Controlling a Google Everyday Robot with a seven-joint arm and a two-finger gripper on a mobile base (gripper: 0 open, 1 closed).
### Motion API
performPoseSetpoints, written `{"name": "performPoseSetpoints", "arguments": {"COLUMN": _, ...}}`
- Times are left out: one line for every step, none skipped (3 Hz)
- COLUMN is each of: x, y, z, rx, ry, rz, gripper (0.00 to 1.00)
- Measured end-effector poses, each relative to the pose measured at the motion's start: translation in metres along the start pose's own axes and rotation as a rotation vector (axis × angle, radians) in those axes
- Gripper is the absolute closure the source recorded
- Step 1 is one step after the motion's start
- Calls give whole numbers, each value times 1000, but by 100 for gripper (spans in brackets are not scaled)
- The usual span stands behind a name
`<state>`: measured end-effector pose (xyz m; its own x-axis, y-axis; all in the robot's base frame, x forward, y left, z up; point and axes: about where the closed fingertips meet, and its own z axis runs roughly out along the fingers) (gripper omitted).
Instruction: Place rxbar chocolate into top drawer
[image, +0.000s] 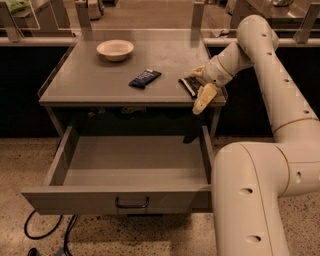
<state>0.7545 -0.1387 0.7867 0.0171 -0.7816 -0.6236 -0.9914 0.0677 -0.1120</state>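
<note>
The rxbar chocolate (187, 84), a dark flat bar with pale edges, lies on the grey table top (100, 75) near its front right corner. My gripper (199, 85) is right at the bar's right end. It is open, with one pale finger (204, 98) hanging over the table's front edge and the other behind the bar. The bar still rests on the table. The top drawer (120, 200) is pulled wide open below the table, with nothing in it; its dark handle (132, 203) sits at the centre of the front panel.
A dark blue wrapped bar (145, 78) lies mid-table. A pale bowl (115, 49) stands at the back left. My arm (280, 90) arches over the right side and its large base segment (250, 200) stands next to the drawer's right front corner. Cables (45, 232) lie on the floor.
</note>
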Motion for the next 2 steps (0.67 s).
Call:
{"name": "performPoseSetpoints", "arguments": {"x": 0, "y": 0, "z": 0, "rx": 0, "ry": 0, "rz": 0, "gripper": 19}}
{"name": "performPoseSetpoints", "arguments": {"x": 0, "y": 0, "z": 0, "rx": 0, "ry": 0, "rz": 0, "gripper": 42}}
